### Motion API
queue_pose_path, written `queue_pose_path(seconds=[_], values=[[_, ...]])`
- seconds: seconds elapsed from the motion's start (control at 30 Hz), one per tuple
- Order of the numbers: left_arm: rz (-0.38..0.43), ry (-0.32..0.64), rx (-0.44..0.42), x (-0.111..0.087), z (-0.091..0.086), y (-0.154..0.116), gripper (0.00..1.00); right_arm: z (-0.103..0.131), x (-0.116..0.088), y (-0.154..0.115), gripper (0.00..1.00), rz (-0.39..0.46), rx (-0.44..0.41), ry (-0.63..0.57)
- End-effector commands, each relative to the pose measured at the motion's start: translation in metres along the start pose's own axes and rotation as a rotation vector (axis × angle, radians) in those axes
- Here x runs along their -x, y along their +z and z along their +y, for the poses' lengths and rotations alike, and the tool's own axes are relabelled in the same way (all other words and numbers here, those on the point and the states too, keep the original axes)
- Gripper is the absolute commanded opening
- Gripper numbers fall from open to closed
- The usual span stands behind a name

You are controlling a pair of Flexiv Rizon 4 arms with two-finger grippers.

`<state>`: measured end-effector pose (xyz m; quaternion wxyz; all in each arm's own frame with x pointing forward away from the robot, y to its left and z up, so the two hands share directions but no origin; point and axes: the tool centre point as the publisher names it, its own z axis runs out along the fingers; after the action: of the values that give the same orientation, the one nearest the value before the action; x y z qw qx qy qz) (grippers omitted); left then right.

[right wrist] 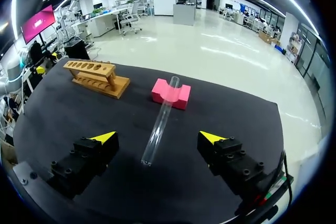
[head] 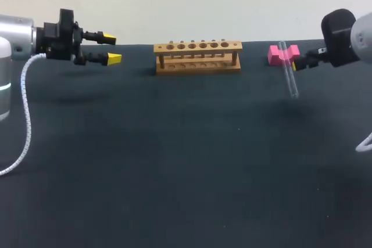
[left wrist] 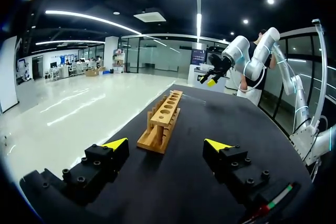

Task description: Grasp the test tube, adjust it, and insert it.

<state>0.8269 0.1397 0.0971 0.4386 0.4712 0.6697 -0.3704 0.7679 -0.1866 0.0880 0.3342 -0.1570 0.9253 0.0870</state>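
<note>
**Ahead of the right gripper (right wrist: 157,139): centre, then close**

Its fingers stand wide apart, holding nothing. A clear glass test tube (right wrist: 160,124) lies ahead, in line with their gap, propped on a pink notched block (right wrist: 170,94). Straddle mid-length squarely before closing gently.

Left tool (left wrist: 165,144) and right tool (right wrist: 157,139) hover, jaws spread wide.

Fingertips of right hand (head: 300,62) barely visible overhead, pink block (head: 274,55) partly behind test tube (head: 289,75)
</note>
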Motion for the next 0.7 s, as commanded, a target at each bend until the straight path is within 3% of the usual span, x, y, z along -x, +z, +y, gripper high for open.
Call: queue_pose_path(seconds=[0.03, 0.7], values=[[-0.003, 0.003, 0.001, -0.001, 0.0, 0.0, 1.0, 0.005, 0.003, 0.012, 1.0, -0.533, -0.16, 0.006], [-0.003, 0.003, 0.001, -0.001, 0.0, 0.0, 1.0, 0.006, 0.034, 0.033, 1.0, -0.565, -0.272, 0.151]])
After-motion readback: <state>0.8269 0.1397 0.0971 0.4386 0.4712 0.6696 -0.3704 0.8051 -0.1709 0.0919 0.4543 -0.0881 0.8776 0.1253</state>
